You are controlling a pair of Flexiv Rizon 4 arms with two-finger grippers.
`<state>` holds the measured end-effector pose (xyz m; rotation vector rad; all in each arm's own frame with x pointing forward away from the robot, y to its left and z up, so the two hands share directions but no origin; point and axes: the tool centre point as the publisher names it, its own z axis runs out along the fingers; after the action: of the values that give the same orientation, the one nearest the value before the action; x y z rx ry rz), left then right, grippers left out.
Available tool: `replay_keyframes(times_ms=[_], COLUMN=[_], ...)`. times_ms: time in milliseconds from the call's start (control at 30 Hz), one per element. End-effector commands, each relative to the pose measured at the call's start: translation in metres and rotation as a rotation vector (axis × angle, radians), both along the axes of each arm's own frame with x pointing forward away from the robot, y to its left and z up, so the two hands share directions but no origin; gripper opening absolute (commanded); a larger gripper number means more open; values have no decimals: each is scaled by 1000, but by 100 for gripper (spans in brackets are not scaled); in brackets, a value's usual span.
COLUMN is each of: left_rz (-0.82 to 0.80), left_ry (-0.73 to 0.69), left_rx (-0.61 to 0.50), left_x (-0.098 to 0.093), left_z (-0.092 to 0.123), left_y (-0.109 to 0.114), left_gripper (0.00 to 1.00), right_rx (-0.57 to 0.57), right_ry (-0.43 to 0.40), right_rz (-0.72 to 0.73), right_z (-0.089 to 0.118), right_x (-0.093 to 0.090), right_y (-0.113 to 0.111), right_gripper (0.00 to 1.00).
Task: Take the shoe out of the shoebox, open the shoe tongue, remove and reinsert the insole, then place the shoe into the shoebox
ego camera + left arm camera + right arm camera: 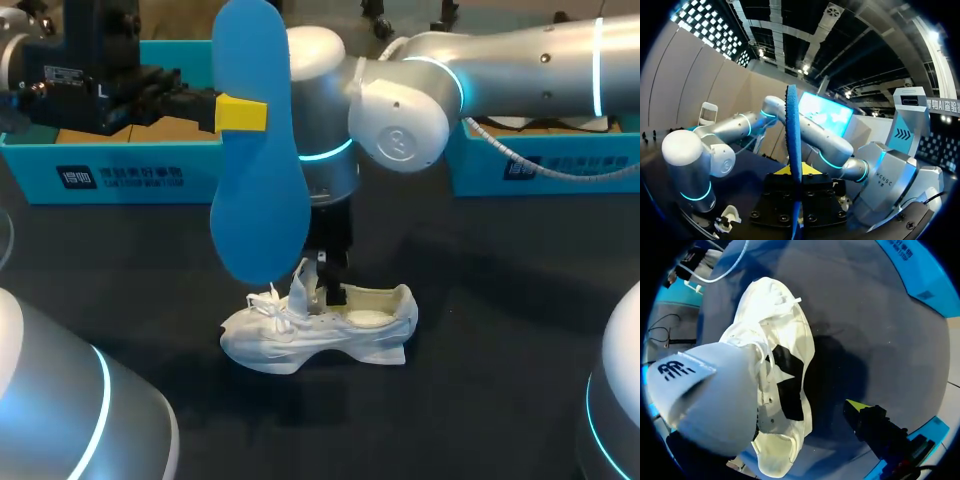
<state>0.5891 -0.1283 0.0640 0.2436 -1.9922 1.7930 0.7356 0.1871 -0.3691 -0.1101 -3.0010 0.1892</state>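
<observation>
The blue insole [258, 170] stands upright nearest the lens, clamped in the left gripper [250, 113] (one yellow tip flat on its face). The blue shoebox [120, 175] sits at ten o'clock. The white shoe [320, 330] rests on the table [480, 380] at six o'clock from the insole, toe toward nine; the right gripper [332, 285], fingers [875, 427] apart, dips into its mouth beside the raised tongue [300, 285].

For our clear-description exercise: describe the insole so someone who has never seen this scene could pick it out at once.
On the dark table, find the white shoe in the middle. Just above its laces, the left end effector holds a flat insole upright in the air. It is the only deep blue, sole-shaped thing, in front of the turquoise shoebox.
</observation>
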Motion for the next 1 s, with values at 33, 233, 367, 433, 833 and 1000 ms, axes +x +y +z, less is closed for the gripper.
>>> replay_keyframes(times_ms=[33,233,367,433,833,1000], left_rz=[-5,-5,-5,-5,-5,-5], left_ry=[0,0,0,0,0,0], left_rx=[1,1,1,1,1,1], left_x=[3,3,3,3,3,3], left_z=[0,0,0,0,0,0], left_y=[-2,-2,-2,-2,-2,-2], left_gripper=[0,0,0,0,0,0], right_rx=[3,0,-7,-8,6,6], right_ry=[-3,-5,7,8,24,40], right_rz=[-9,-7,-2,0,-12,-47], right_z=[-3,-2,-3,-5,4,18], right_x=[-2,-4,-7,-8,-23,-32], right_y=[-4,-7,-8,-6,-3,-2], right_gripper=[100,89,10,0,0,0])
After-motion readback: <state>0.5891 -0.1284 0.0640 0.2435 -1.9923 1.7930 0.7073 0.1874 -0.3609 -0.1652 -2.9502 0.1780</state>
